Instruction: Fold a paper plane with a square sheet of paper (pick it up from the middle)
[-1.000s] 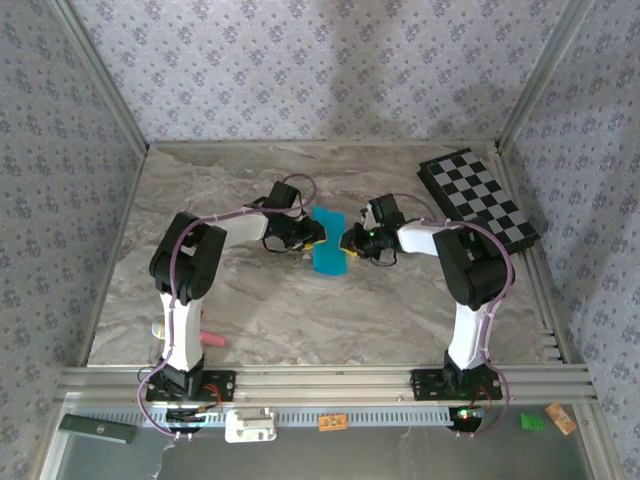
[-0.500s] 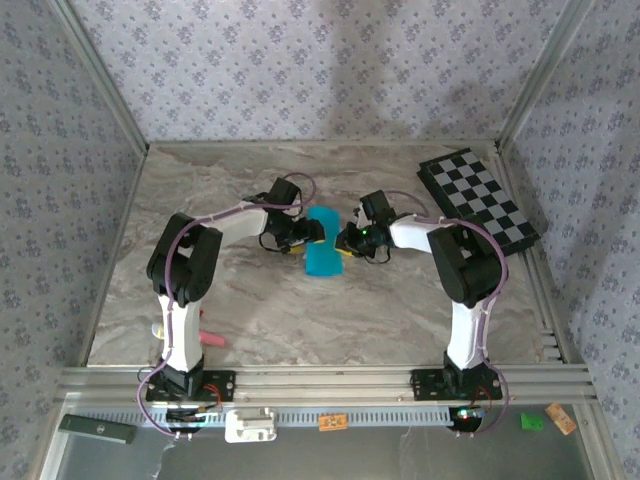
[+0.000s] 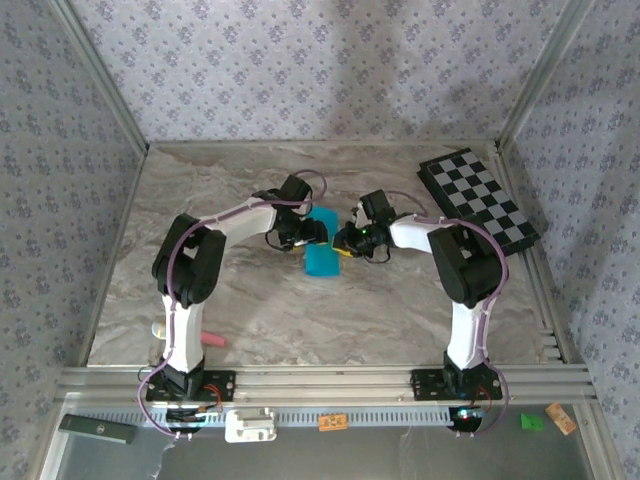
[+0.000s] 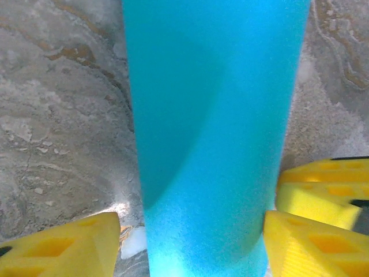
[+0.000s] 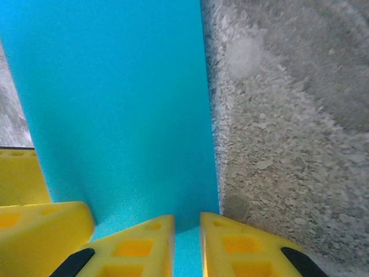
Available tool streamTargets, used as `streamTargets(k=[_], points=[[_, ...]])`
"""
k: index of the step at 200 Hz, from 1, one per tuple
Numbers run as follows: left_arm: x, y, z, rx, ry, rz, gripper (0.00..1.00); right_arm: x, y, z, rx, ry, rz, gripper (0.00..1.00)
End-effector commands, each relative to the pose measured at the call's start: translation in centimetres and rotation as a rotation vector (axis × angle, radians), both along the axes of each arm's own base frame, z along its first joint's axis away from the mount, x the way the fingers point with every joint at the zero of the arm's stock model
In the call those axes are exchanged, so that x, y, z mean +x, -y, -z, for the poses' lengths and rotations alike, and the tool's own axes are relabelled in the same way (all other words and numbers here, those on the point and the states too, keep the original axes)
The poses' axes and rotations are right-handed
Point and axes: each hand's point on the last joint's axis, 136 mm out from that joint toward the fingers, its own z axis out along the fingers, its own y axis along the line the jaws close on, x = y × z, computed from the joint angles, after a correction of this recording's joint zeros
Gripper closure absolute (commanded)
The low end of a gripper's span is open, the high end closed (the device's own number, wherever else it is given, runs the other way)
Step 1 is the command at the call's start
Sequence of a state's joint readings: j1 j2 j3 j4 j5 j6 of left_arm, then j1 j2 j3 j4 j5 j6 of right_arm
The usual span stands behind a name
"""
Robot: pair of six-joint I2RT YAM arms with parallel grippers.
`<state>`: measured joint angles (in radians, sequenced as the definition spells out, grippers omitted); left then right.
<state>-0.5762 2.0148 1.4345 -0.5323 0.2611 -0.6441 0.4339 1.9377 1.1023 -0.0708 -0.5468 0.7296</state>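
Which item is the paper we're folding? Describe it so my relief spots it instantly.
On the marble table, look left of the checkered board, where both arms meet. Between the left gripper and the right gripper lies the sheet of paper, shaped as a narrow strip. It alone is bright cyan-blue, plain and flat.

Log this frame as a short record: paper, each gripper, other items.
paper: cyan, a narrow band, mid-table between the grippers
left gripper: open, fingers either side of the paper
right gripper: shut on the paper's edge
board: checkered, far right of the table, untouched
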Motion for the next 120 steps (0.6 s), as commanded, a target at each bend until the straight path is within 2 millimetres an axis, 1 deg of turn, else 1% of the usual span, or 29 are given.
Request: streamTargets(k=[1, 33, 55, 79, 120], points=[[-0.1, -0.8, 1.0, 0.063, -0.027, 0.003, 0.40, 0.4, 0.7, -2.0, 0.029, 0.033, 0.025, 0.79], [-0.2, -1.3, 1.7, 0.096, -0.034, 0.001, 0.49, 1.2, 3.0, -2.7, -0.003, 0.068, 0.076, 0.78], [-0.2, -1.8, 2.1, 0.114, -0.038, -0.002, 0.53, 1.4, 4.2, -2.9, -0.024, 0.079, 0.101, 0.78], [-0.2, -2.1, 2.5, 0.123, -0.049, -0.016, 0.54, 1.5, 4.8, -2.9, -0.032, 0.085, 0.112, 0.77], [-0.3, -2.5, 3.4, 0.139, -0.079, -0.049, 0.58, 1.5, 4.9, -2.6, -0.033, 0.080, 0.112, 0.77]])
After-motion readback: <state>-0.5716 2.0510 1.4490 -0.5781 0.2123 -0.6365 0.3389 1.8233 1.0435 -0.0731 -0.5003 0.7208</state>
